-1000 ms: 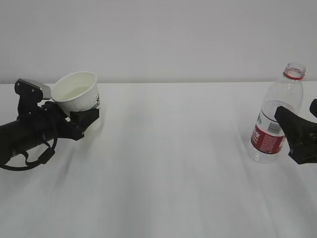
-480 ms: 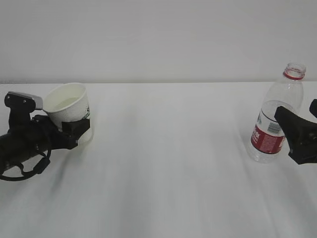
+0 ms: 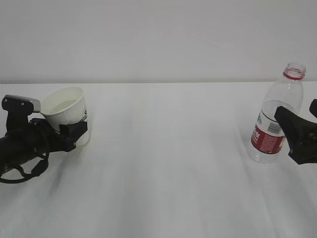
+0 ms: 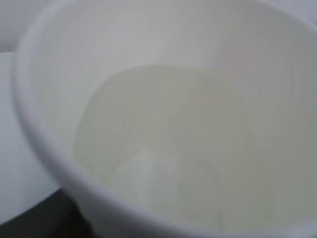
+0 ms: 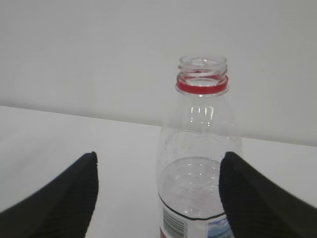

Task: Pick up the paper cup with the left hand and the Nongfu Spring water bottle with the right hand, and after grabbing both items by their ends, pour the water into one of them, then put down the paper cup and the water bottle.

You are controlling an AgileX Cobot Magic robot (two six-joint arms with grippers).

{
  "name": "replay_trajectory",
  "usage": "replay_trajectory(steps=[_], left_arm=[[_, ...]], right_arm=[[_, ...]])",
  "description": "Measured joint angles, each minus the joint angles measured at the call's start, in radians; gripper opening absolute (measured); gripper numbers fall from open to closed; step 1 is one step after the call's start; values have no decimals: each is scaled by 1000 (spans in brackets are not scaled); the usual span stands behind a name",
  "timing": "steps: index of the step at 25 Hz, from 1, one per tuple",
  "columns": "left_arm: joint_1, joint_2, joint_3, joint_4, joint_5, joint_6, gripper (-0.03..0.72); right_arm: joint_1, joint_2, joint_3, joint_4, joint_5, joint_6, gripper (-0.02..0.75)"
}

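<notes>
Your left end effector (image 3: 74, 131) clamps the thin, crushable paper cup (image 3: 64, 106) low while your right end effector (image 5: 158, 191) gapes around the light, slick bottle (image 5: 200, 163).

Paper cup (image 4: 163, 139) blurred and overfilling left wrist view, bottle (image 5: 200, 163) base cut off, right tool (image 3: 301, 136) partly off-frame

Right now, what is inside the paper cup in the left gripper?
The paper cup holds the water, a pale, clear pool that covers most of its bottom. The cup's underside is hidden in both views.
</notes>
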Motion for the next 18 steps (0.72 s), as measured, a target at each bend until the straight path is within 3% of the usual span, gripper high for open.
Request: replay_trajectory(steps=[18], left_arm=[[0, 0, 26, 4, 0, 2, 490]], right_arm=[[0, 0, 0, 0, 0, 0, 569]])
